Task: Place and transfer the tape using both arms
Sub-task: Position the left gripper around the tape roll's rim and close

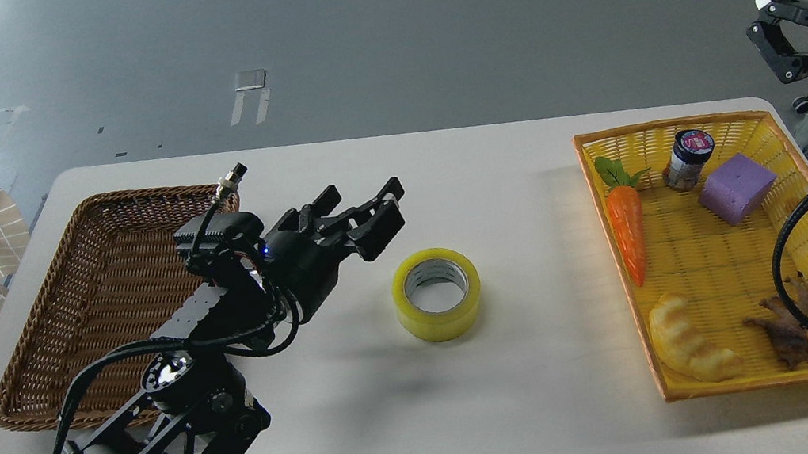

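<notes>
The tape (436,294), a yellow roll with a grey-white core, lies flat with its hole up in the middle of the white table (542,399). My left gripper (382,213) is open and empty. It hovers just up and left of the tape, pointing right, and does not touch it. My right gripper (768,12) is open and empty, raised at the far right edge beyond the yellow basket, far from the tape.
An empty brown wicker basket (102,296) sits at the left, partly under my left arm. A yellow basket (677,124) at the right holds a toy carrot (627,230), a small jar (689,159), a purple block (736,188), a bread toy (690,348) and a brown toy (784,334).
</notes>
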`<action>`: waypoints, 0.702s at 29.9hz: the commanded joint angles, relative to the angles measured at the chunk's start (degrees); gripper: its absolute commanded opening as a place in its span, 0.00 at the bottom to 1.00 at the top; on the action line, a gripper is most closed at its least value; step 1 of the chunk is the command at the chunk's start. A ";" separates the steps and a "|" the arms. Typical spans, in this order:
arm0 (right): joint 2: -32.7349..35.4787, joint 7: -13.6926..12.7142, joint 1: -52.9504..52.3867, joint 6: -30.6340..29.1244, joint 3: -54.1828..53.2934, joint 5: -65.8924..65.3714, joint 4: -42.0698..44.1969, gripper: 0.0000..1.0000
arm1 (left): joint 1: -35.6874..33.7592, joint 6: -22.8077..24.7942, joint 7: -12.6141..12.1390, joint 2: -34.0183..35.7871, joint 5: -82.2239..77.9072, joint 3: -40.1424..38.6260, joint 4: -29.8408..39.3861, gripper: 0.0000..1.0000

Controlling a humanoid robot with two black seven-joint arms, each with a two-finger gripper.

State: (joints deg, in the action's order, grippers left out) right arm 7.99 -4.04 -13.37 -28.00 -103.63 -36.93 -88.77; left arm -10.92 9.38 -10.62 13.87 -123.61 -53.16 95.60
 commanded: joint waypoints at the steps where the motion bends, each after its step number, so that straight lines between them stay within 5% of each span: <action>1: -0.26 0.00 0.27 0.00 -0.17 0.11 -0.17 1.00 | 1.52 -0.24 -0.10 -0.95 -1.39 0.25 -2.34 0.98; 21: -0.08 0.00 1.24 0.00 -0.79 0.11 -0.35 1.00 | 5.03 -1.65 -0.10 -4.82 -1.39 0.33 -8.59 0.98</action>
State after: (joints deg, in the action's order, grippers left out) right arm 7.97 -4.04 -12.13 -28.00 -104.47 -36.83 -89.09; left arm -6.01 7.72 -10.68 9.42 -125.01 -52.80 87.02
